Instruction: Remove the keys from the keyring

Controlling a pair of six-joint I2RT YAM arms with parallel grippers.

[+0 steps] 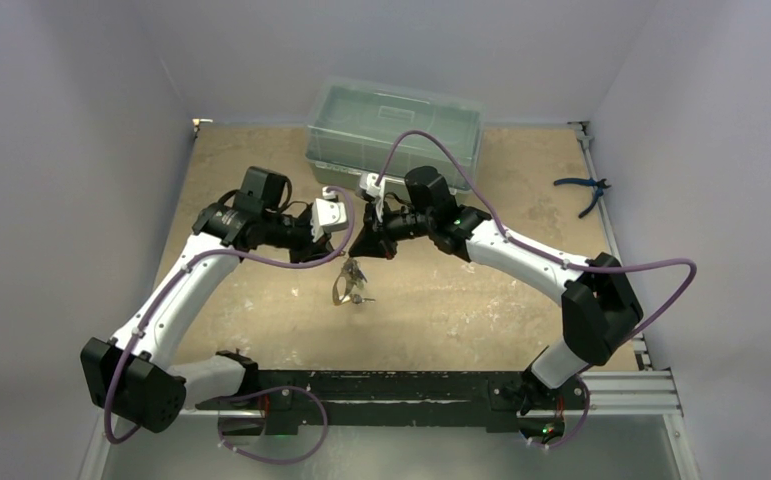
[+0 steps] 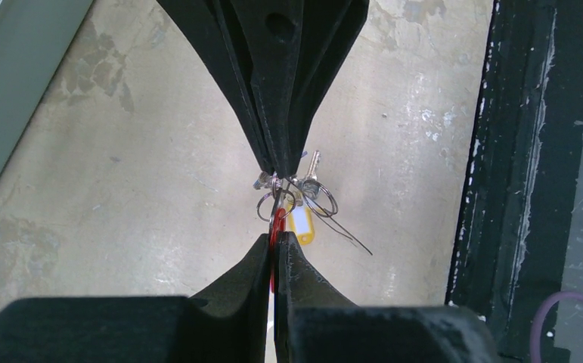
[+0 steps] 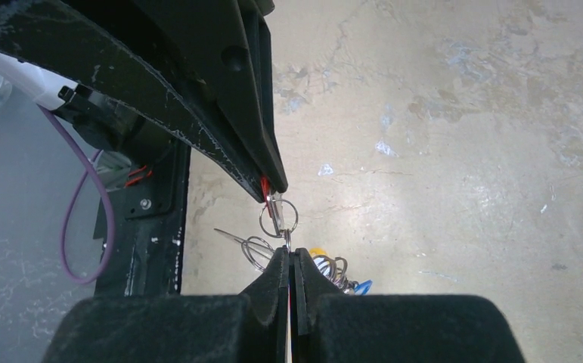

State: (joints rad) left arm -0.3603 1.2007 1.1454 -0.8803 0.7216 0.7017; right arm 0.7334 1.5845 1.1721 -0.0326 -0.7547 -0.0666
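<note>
My two grippers meet tip to tip above the middle of the table. My left gripper [image 2: 277, 238] is shut on a red key tag [image 2: 276, 224]. My right gripper [image 3: 289, 253] is shut on a thin metal keyring [image 3: 279, 216] linked to that red tag [image 3: 265, 186]. Several linked rings [image 2: 320, 198], a yellow tag [image 2: 301, 226] and a silver key [image 2: 314, 162] hang between and under the tips. A blue tag [image 3: 359, 287] shows beside my right fingers. In the top view the bunch [image 1: 350, 285] dangles below both grippers, with a greyish loop at its lower end.
A clear plastic lidded box [image 1: 393, 125] stands at the back, just behind the grippers. Blue-handled pliers [image 1: 581, 190] lie at the far right edge. A black rail [image 1: 411, 385] runs along the near edge. Purple cables [image 1: 481, 190] arch over the right arm.
</note>
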